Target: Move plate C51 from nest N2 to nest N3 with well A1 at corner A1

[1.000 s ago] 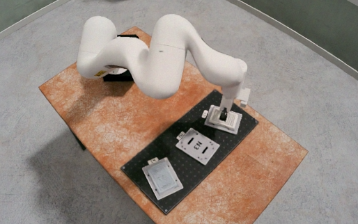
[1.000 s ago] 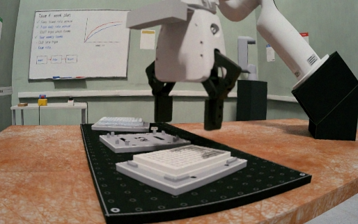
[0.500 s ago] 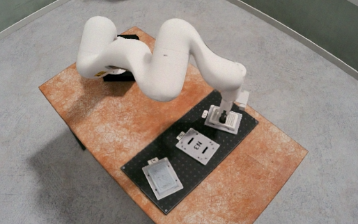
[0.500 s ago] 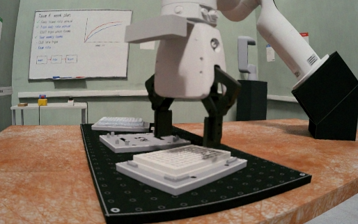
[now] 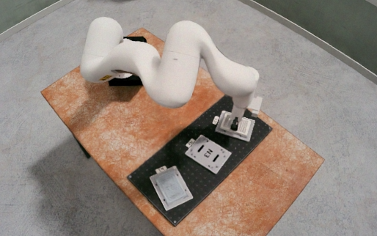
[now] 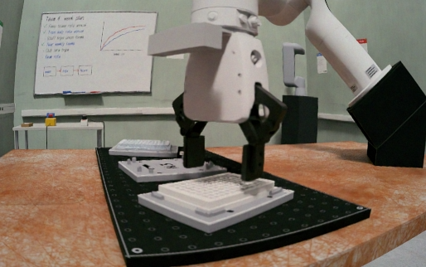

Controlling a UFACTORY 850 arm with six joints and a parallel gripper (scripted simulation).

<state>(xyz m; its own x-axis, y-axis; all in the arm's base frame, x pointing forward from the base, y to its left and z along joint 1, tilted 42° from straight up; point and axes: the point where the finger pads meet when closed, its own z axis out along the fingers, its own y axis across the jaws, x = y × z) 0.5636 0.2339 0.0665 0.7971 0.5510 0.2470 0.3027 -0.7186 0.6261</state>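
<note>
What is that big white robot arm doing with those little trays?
The arm's open gripper hangs low over the white well plate, holding nothing yet. The plate sits in its nest on the black deck. Middle nest N3 has no plate. Another plate rests at the far end.
</note>
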